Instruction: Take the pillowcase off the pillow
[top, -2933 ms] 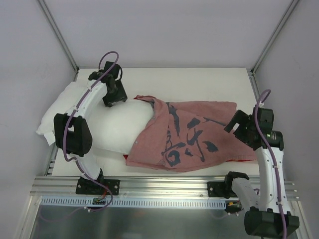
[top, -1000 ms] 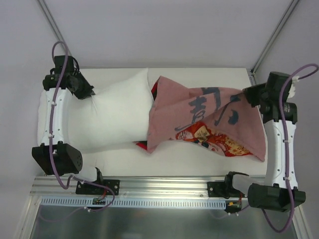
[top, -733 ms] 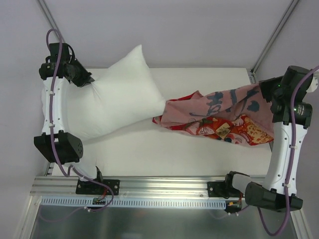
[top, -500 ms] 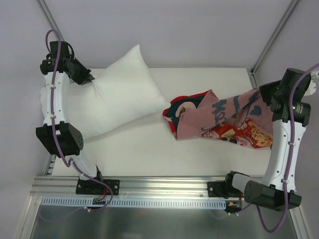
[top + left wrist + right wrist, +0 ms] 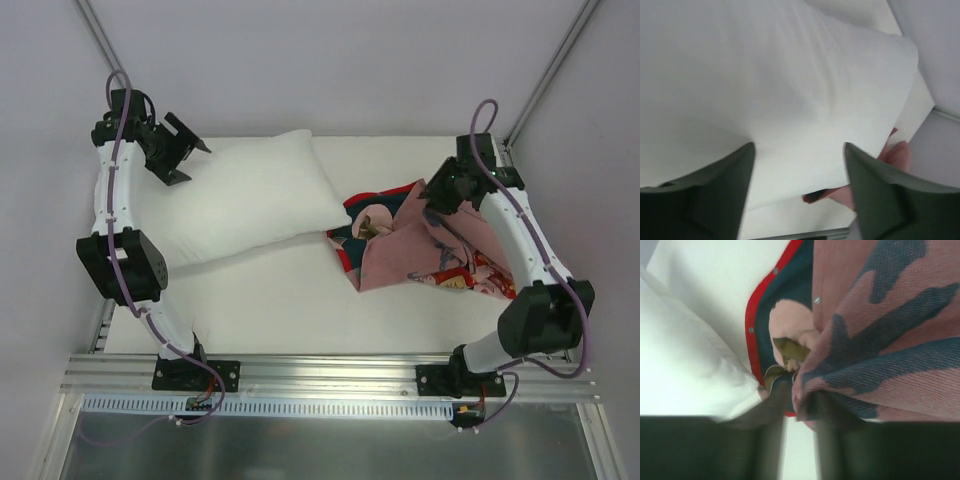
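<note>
The plain white pillow (image 5: 240, 205) lies bare on the left half of the table and fills the left wrist view (image 5: 790, 75). My left gripper (image 5: 188, 160) hovers over its far left corner, open and empty (image 5: 799, 147). The pink pillowcase (image 5: 425, 245) lies crumpled on the right, apart from the pillow, with its navy lining and red trim (image 5: 751, 340) showing. My right gripper (image 5: 432, 200) is well above its far edge, partly open over a fold of the pink cloth (image 5: 800, 400). The pillow's near corner shows in the right wrist view (image 5: 680, 370).
The white table top (image 5: 400, 160) is walled in by grey panels at the back and sides. An aluminium rail (image 5: 330, 375) with both arm bases runs along the near edge. A corner of the pillowcase (image 5: 895, 155) shows past the pillow in the left wrist view.
The left gripper has opened and the pillow has dropped flat onto the table. The right arm has swung left and toward the back with the pillowcase, which now lies bunched on the table.
</note>
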